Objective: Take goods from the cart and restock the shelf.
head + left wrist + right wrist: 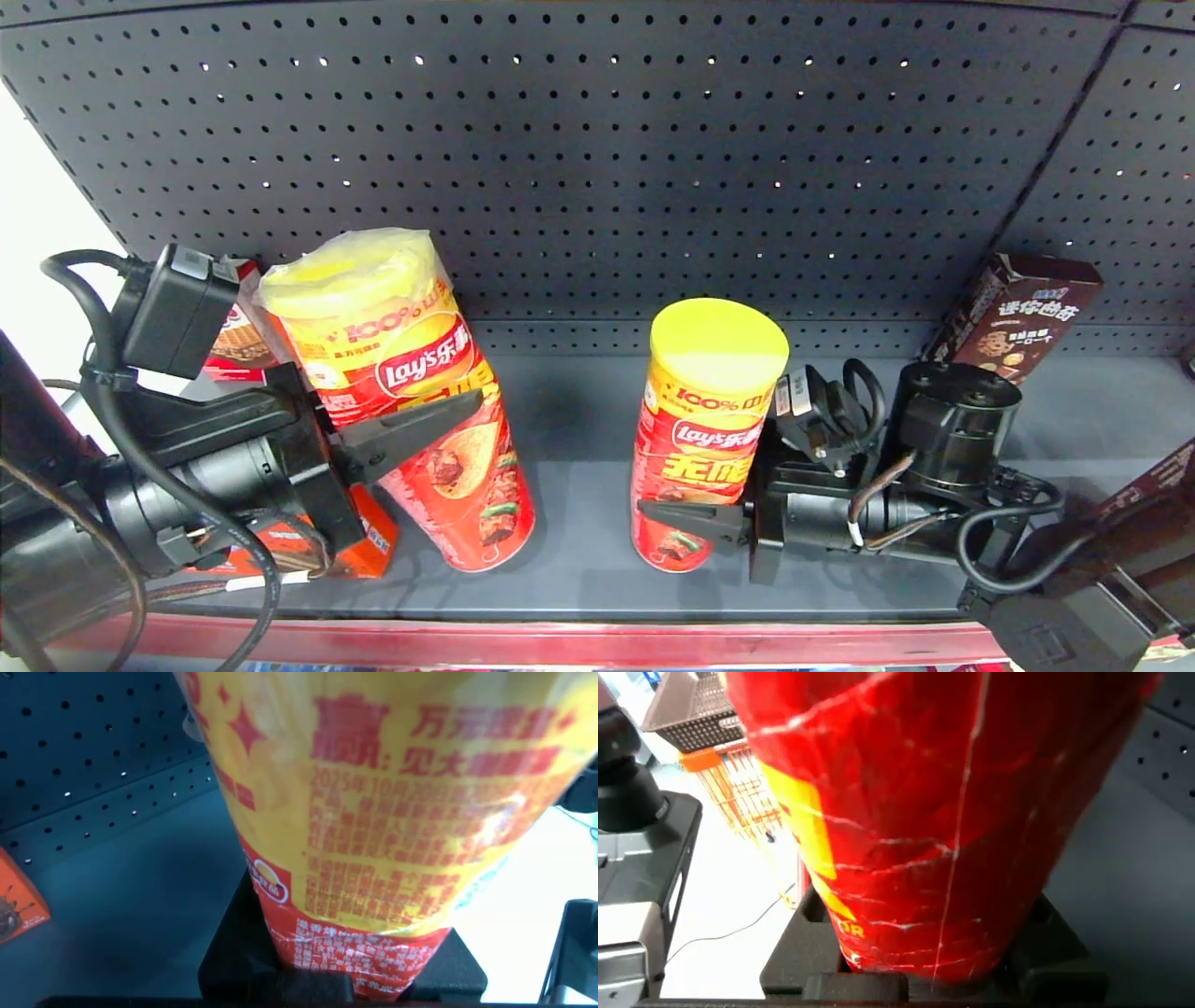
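Two red chip cans with yellow lids are over the grey shelf (pixel 579 569). The left can (pixel 411 392) leans toward the left, and my left gripper (pixel 439 415) is shut on its middle, one finger (pixel 411 431) crossing its front. This can's yellow and red side (pixel 392 812) shows close up in the left wrist view. The right can (pixel 700 429) stands upright with its base at the shelf floor. My right gripper (pixel 686 499) is shut on its lower part. Its red wrapper (pixel 943 821) looms in the right wrist view.
An orange box (pixel 366 543) lies on the shelf below my left arm, and a red box (pixel 238 336) stands behind it. A brown box (pixel 1022 313) leans on the pegboard (pixel 597 168) at the right. The red shelf lip (pixel 560 644) runs along the front. An orange wire cart (pixel 738 789) stands on the floor behind.
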Tool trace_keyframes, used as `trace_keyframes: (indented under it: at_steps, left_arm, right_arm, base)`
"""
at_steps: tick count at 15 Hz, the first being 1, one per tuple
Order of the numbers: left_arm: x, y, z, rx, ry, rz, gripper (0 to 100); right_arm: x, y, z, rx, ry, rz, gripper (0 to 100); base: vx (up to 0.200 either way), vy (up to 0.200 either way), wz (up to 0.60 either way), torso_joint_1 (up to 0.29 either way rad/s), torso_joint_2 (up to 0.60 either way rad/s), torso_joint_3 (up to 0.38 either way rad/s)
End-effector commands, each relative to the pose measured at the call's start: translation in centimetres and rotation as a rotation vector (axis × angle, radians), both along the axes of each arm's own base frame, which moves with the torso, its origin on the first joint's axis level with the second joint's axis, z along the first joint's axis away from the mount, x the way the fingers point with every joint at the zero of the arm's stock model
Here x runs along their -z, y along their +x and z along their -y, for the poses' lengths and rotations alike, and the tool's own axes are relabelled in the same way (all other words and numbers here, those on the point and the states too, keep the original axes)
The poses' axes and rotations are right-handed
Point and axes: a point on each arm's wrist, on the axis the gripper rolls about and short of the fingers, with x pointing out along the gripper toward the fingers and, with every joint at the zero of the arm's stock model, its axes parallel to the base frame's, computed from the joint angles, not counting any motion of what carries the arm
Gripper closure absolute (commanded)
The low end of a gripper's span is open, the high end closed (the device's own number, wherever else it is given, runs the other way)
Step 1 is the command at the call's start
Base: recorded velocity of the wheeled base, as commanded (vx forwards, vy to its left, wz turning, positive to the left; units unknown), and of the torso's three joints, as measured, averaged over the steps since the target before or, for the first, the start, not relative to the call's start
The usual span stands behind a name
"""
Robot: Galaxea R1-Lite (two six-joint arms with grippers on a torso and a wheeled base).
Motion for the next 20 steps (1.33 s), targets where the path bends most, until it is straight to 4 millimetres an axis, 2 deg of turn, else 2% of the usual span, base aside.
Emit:
trace_keyframes:
  at_steps: [1, 7, 8, 12, 16, 20]
  left_arm:
    - [0.0, 0.0, 0.0, -0.001, 0.0, -0.001, 100]
    - [0.0, 0.0, 0.0, -0.001, 0.0, -0.001, 100]
    - [0.0, 0.0, 0.0, -0.001, 0.0, 0.0, 100]
    - [0.0, 0.0, -0.1, -0.007, 0.0, 0.0, 100]
    - [0.0, 0.0, -0.1, -0.005, -0.001, 0.002, 100]
    - [-0.2, -0.3, -0.2, -0.004, -0.004, 0.01, 100]
  right_arm:
    - [1.0, 0.4, -0.3, -0.003, -0.015, -0.021, 100]
    - [2.6, 1.0, -0.5, 0.0, -0.047, -0.031, 100]
    - [3.1, 1.2, -0.4, 0.006, -0.064, -0.018, 0]
    - [2.6, 1.2, 0.1, 0.021, -0.059, -0.002, 0]
    - [-0.2, -0.4, 2.3, 0.061, -0.019, 0.045, 0]
    - [-4.6, -5.1, 6.6, 0.222, 0.073, 0.074, 0]
  base:
    - [0.0, 0.0, 0.0, 0.0, 0.0, 0.0]
    - [0.0, 0.0, 0.0, 0.0, 0.0, 0.0]
    - [0.0, 0.0, 0.0, 0.0, 0.0, 0.0]
    - [0.0, 0.0, 0.0, 0.0, 0.0, 0.0]
    - [0.0, 0.0, 0.0, 0.0, 0.0, 0.0]
    - [0.0, 0.0, 0.0, 0.0, 0.0, 0.0]
